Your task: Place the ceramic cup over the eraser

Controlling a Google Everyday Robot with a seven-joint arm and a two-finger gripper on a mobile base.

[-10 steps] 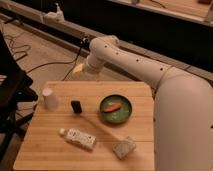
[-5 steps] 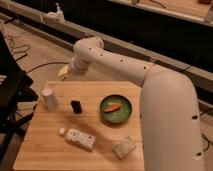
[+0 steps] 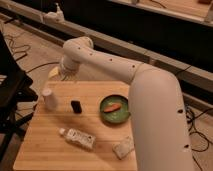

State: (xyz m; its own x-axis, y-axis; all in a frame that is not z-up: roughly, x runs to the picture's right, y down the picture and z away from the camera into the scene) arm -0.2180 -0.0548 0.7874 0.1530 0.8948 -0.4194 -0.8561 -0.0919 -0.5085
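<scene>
The ceramic cup [image 3: 49,98], small, white and handleless, stands upside down near the left edge of the wooden table [image 3: 45,150]. The eraser [image 3: 76,106], a small black block, stands just right of the cup and apart from it. My white arm reaches in from the right and bends over the table's far left corner. The gripper [image 3: 56,74] hangs at the far edge, above and behind the cup, touching neither thing.
A green bowl [image 3: 115,110] with an orange piece [image 3: 111,107] in it sits right of the eraser. A white labelled bottle [image 3: 77,137] lies near the front. A grey-beige sponge block [image 3: 123,148] lies at the front right. A dark chair [image 3: 12,95] stands left of the table.
The arm has swung left along the table's far edge, bringing the gripper from above the middle to the far left corner, closer to the cup. The objects on the table have not moved.
</scene>
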